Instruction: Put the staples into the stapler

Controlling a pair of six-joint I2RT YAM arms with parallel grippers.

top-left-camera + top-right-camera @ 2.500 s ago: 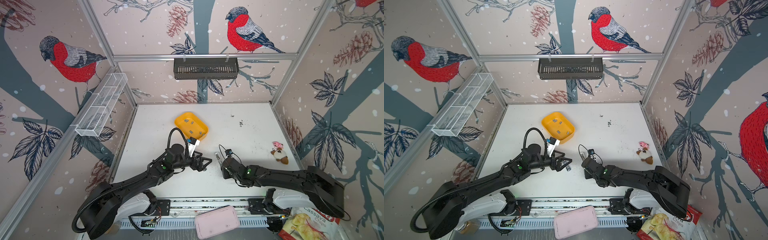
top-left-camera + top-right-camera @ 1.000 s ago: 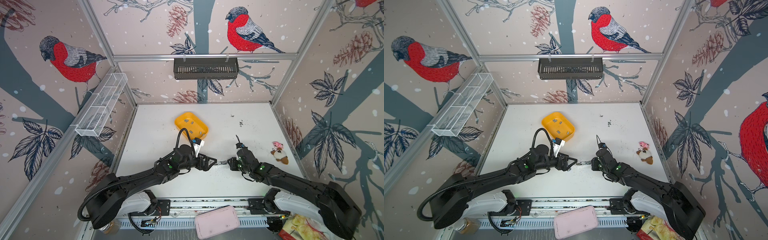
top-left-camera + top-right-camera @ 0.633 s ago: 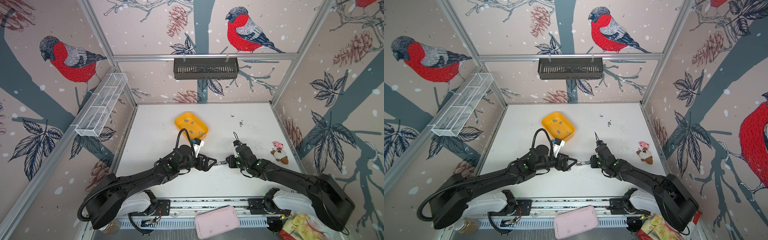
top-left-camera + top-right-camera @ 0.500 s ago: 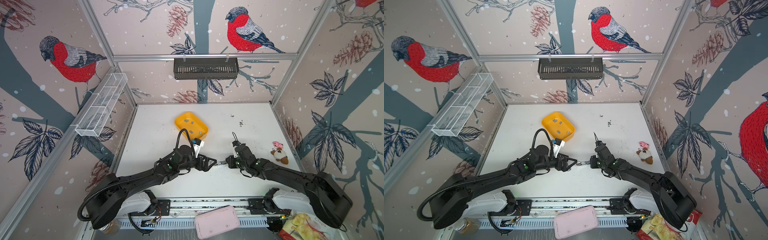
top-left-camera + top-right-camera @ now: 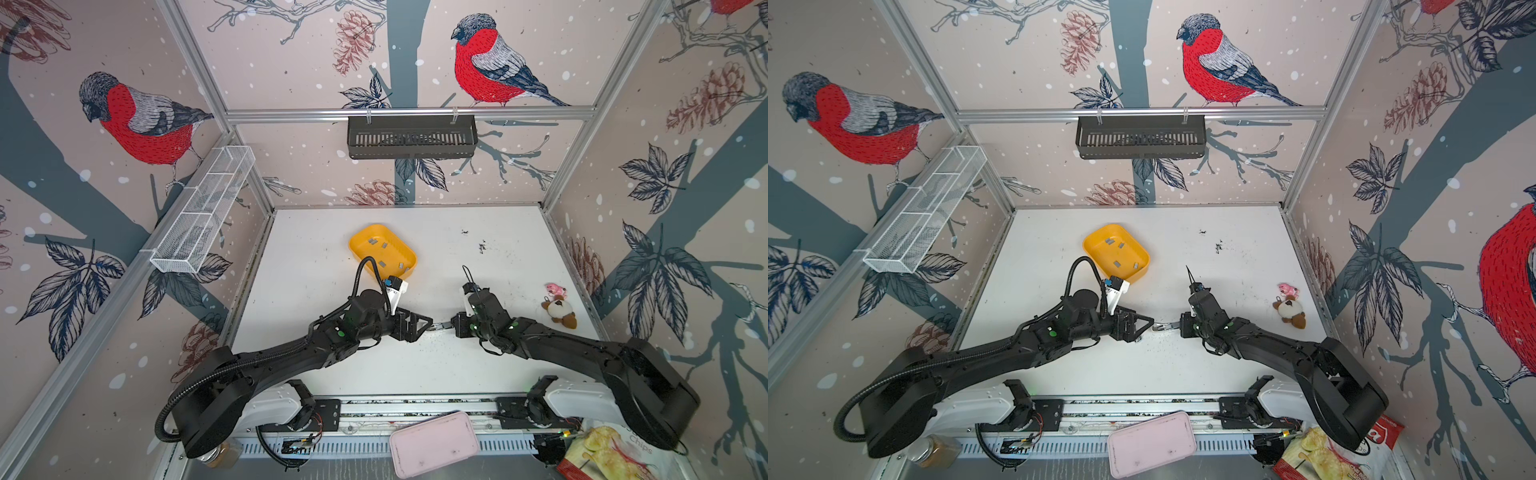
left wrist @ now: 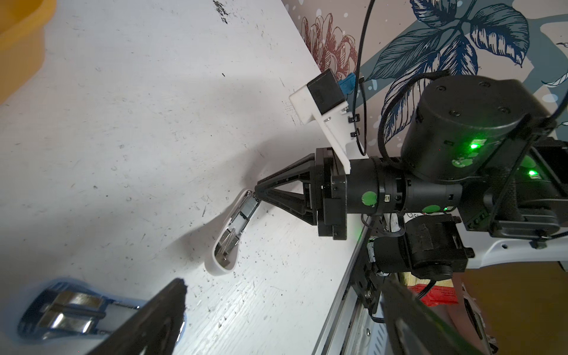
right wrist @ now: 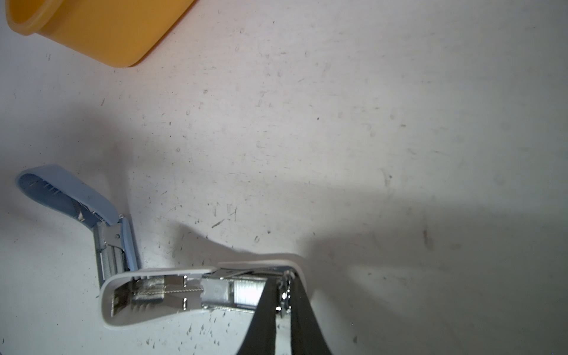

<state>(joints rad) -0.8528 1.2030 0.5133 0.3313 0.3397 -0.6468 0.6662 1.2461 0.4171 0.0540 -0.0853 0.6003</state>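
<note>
Right gripper (image 7: 282, 287) clamps white stapler (image 7: 153, 295) at its metal tip, left gripper (image 5: 420, 329) gapes; you shd pinch staples (image 5: 373, 240) by long edges: tiny, light, slick, prob. brittle.

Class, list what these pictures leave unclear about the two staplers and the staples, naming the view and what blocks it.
- The blue stapler: almost hidden under the left gripper in both top views; blurred in the left wrist view.
- The white stapler: its gripped end is covered by the right gripper's fingers, right wrist view.
- The staples in the yellow tray: too small to count in both top views.
</note>
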